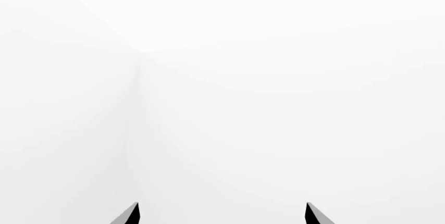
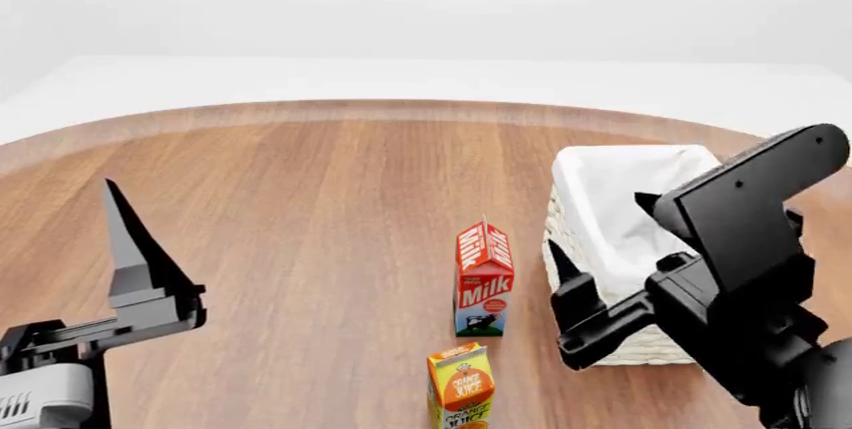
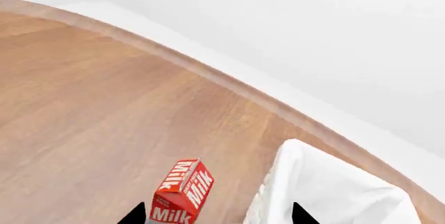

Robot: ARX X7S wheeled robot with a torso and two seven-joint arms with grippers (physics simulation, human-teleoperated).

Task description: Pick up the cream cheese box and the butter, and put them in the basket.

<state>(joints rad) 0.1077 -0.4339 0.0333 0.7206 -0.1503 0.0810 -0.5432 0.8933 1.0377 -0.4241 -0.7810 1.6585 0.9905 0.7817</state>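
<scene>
Now my left claw (image 2: 134, 249) hangs raised over the wooden surface (image 2: 306, 210) at about eight o'clock in my head view, its two tips spread apart with nothing between them; its own camera sees only blank white beyond those tips. My right claw (image 2: 606, 249) sits at about four o'clock, partly over the basket (image 2: 586, 175), prongs spread and empty, one dark tip just beside the basket's near wall. The basket stands at about three o'clock, its white cloth liner folded over the woven rim. Just beside it, toward the middle, the milk carton (image 2: 484, 277) stands upright, and nearer to me, at six o'clock, the orange juice carton (image 2: 461, 386) stands upright too, cut by the view's edge. I cannot see the cream cheese box or the butter in any view.
</scene>
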